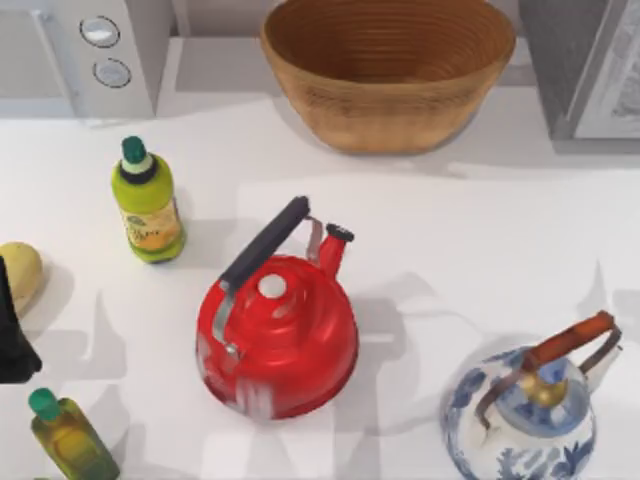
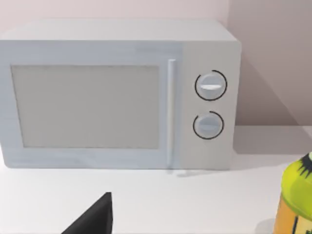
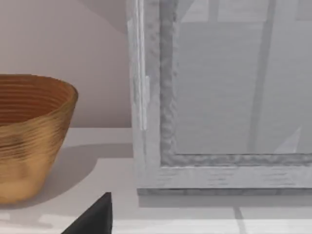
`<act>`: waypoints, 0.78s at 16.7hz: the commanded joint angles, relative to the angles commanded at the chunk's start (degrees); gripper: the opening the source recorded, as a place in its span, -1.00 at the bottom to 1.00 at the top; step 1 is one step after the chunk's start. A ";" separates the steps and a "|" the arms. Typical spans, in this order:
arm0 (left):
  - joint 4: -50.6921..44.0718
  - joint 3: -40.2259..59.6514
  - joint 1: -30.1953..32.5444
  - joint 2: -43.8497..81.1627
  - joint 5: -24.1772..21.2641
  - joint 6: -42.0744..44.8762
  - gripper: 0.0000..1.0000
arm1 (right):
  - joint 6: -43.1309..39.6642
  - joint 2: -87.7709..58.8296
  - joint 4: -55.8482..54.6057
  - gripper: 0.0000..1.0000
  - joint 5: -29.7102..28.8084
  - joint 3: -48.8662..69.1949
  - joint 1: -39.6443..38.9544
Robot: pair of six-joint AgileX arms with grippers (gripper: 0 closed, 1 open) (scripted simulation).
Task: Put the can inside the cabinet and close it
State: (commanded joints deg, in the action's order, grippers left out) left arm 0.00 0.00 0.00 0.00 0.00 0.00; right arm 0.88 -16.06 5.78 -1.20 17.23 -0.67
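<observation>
You have the right gripper (image 3: 92, 217) facing the cabinet (image 3: 219, 97), whose door looks shut, likely to open it; its opening you cannot tell.

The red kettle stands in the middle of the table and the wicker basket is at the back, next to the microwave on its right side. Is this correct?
Not quite. The red kettle is mid-table and the wicker basket is at the back, but the microwave stands to the basket's left, as the top view shows. On the basket's right is the grey cabinet.
</observation>
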 joint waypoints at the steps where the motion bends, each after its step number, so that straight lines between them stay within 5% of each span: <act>1: 0.00 0.00 0.00 0.00 0.00 0.00 1.00 | -0.14 3.92 -1.34 1.00 0.27 -4.22 0.16; 6: 0.00 0.00 0.00 0.00 0.00 0.00 1.00 | -0.82 15.43 -5.54 1.00 1.15 -16.55 0.65; 13: 0.00 0.00 0.00 0.00 0.00 0.00 1.00 | -0.84 15.76 -5.74 1.00 1.23 -17.14 0.61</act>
State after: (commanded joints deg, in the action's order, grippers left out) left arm 0.00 0.00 0.00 0.00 0.00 0.00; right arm 0.04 -0.31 0.04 0.03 0.09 -0.07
